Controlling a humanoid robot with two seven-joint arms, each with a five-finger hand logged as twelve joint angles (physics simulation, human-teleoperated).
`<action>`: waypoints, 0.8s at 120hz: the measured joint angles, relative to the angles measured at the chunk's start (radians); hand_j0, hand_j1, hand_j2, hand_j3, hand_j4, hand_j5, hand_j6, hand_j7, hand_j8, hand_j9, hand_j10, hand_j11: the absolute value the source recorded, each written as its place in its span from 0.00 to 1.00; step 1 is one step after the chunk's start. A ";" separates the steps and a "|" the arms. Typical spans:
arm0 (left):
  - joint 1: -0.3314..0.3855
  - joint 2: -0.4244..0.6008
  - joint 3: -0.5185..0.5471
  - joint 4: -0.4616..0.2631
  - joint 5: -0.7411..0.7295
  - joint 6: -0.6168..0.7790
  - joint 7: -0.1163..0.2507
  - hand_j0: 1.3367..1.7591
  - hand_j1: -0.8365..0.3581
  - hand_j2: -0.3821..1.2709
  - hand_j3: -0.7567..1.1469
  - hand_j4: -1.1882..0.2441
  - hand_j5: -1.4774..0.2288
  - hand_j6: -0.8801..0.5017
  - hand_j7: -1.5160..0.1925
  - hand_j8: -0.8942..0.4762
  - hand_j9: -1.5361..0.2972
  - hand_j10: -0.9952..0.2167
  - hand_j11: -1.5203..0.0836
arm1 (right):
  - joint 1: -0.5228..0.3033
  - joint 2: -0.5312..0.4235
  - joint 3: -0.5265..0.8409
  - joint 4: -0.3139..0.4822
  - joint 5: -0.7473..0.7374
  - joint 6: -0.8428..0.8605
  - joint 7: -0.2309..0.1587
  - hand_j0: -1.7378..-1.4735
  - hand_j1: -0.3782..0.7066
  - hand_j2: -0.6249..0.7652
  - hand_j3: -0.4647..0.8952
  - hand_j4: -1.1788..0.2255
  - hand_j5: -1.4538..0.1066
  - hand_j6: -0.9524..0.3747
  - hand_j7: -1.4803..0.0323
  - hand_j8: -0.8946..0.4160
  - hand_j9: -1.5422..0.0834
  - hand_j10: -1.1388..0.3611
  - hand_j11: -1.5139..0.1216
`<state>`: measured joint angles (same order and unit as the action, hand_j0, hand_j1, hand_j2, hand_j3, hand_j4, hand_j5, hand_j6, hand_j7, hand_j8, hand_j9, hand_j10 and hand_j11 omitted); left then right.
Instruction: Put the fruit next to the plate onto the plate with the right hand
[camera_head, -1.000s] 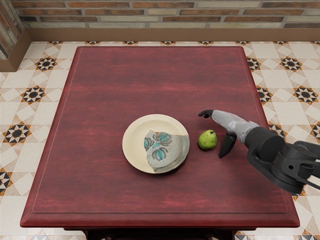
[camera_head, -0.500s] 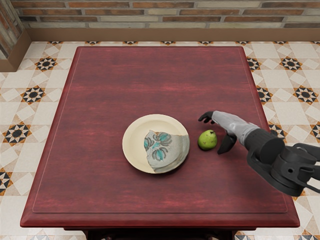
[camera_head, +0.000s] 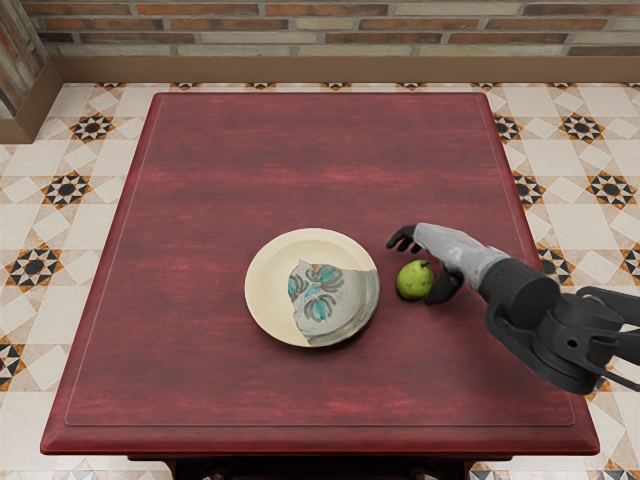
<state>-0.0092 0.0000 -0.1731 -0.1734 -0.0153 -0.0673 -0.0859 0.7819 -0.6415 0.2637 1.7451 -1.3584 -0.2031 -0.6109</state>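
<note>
A small green pear (camera_head: 413, 279) lies on the dark red table, just right of a cream plate (camera_head: 275, 270) with a grey and teal pattern on its right half. My right hand (camera_head: 420, 262) reaches in from the right edge and brackets the pear. Its fingers (camera_head: 402, 238) curl over the far side and its thumb (camera_head: 441, 288) sits at the pear's right. The hand is still spread around the fruit, and the pear rests on the table. My left arm is out of view.
The red wooden table (camera_head: 200, 180) stretches wide behind and left of the plate. Its right edge runs close behind my forearm (camera_head: 520, 295). Patterned floor tiles and a brick wall surround the table.
My right hand has slid left and closed in on the pear, with the thumb swinging from well right of the fruit up against its side. Pear and plate have stayed put.
</note>
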 joint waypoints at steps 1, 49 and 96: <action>0.000 0.000 0.000 0.000 0.000 0.000 0.000 0.76 0.98 0.23 0.40 0.82 0.86 0.63 0.88 0.65 0.83 0.81 0.94 | 0.000 0.000 0.000 0.000 0.000 0.000 0.000 0.30 0.42 0.40 0.34 0.58 0.63 0.45 0.67 0.41 0.66 0.52 0.64; 0.000 0.000 0.001 0.000 0.000 0.000 0.000 0.76 0.98 0.23 0.40 0.82 0.86 0.63 0.88 0.65 0.83 0.81 0.94 | 0.002 0.001 -0.002 0.000 0.001 0.022 0.000 0.30 0.45 0.40 0.34 0.56 0.61 0.42 0.65 0.39 0.64 0.50 0.62; 0.008 0.000 0.000 0.000 0.000 0.000 0.000 0.76 0.98 0.23 0.40 0.82 0.86 0.63 0.88 0.65 0.83 0.81 0.94 | 0.001 0.003 -0.003 0.000 0.001 0.028 0.000 0.30 0.53 0.39 0.34 0.51 0.54 0.37 0.58 0.33 0.58 0.45 0.56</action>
<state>-0.0015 0.0000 -0.1732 -0.1734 -0.0152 -0.0673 -0.0859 0.7824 -0.6386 0.2610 1.7454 -1.3573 -0.1752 -0.6111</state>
